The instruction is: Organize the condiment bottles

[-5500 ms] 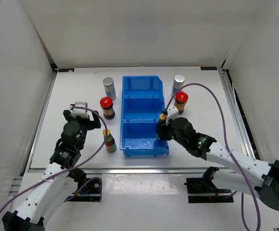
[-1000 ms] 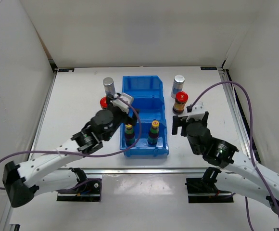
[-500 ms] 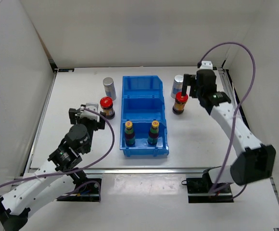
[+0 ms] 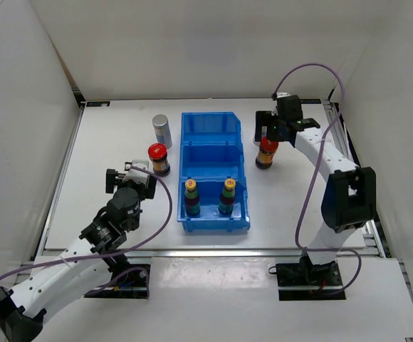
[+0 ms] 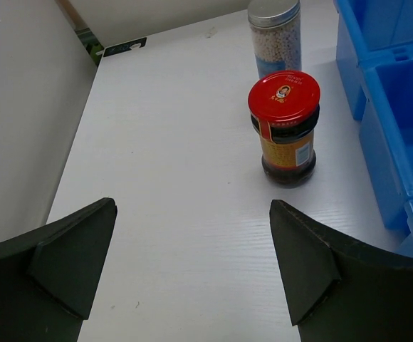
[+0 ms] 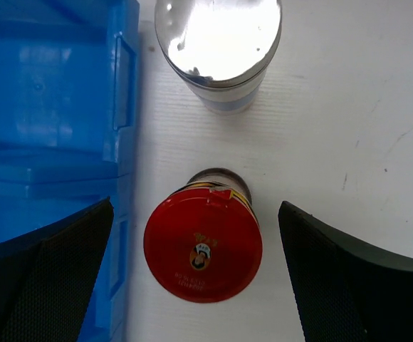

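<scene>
Two yellow-capped bottles (image 4: 191, 197) (image 4: 227, 194) stand upright in the near compartment of the blue bin (image 4: 210, 118). Left of the bin stand a red-lidded jar (image 4: 158, 158) (image 5: 285, 128) and a silver-capped bottle (image 4: 161, 130) (image 5: 274, 35). My left gripper (image 4: 129, 178) (image 5: 192, 214) is open and empty, a little short of that jar. Right of the bin, my right gripper (image 4: 274, 132) (image 6: 196, 214) hangs open above the other red-lidded jar (image 4: 266, 152) (image 6: 203, 246), its jaws spread to either side without touching it. A second silver-capped bottle (image 6: 218, 43) stands just beyond it.
The bin's middle and far compartments hold nothing. Its right wall (image 6: 50, 107) runs close beside the right jar, and its left wall (image 5: 399, 107) lies just right of the left jar. White enclosure walls surround the table (image 4: 107, 142).
My left arm has pulled back from the bin to the near left. My right arm has swung to the far right over the red-lidded jar. Both grippers are now open.
</scene>
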{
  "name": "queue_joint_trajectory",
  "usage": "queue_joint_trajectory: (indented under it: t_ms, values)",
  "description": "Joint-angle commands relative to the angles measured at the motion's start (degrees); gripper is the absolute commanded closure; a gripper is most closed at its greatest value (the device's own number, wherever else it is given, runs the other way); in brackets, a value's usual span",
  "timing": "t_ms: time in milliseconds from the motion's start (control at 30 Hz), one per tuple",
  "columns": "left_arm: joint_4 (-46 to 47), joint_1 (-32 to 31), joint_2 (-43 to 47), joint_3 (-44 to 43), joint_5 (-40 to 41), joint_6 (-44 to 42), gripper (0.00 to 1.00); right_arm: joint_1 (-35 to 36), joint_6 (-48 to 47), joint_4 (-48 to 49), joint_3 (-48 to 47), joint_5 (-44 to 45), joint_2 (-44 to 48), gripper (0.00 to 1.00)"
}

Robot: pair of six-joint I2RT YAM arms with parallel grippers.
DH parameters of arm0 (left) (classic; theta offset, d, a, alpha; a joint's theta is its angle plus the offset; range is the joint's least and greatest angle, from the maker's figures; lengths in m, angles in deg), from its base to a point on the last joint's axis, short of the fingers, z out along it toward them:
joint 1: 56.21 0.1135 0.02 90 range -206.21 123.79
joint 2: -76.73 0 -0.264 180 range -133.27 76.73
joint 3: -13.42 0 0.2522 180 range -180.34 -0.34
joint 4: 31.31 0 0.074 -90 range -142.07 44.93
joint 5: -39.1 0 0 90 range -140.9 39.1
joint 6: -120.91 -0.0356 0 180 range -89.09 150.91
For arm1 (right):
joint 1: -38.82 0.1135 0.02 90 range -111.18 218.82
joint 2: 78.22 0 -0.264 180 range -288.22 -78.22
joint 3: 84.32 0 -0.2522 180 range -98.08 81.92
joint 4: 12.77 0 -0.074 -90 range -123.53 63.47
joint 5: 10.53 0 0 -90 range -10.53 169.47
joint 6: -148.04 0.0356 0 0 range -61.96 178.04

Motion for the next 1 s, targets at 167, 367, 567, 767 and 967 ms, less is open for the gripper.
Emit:
queue_joint_trajectory:
  t_ms: [167, 367, 567, 767, 967]
  values:
    - [3.2, 0.4, 1.63, 0.85, 2.68, -0.37, 0.01, 0.97, 1.29, -0.4, 0.5, 0.65, -5.03, 0.0]
    - [3.2, 0.4, 2.25, 0.85, 3.74, -0.89, 0.01, 2.02, 1.81, -1.01, 0.51, 2.75, -6.26, 0.26]
    - [3.2, 0.4, 1.72, 0.85, 4.26, -0.89, 0.01, 2.02, 1.11, -3.55, -2.2, 7.5, -2.84, 0.61]
    - [3.2, 0.4, 1.72, 0.85, 4.26, -0.89, 0.01, 7.54, -4.42, -2.95, -5.64, 8.22, 6.47, 0.96]
    - [3.2, 0.4, 1.19, 0.85, 4.26, -0.37, 0.01, 11.86, -6.89, -1.8, -8.97, 0.66, 10.26, 0.97]
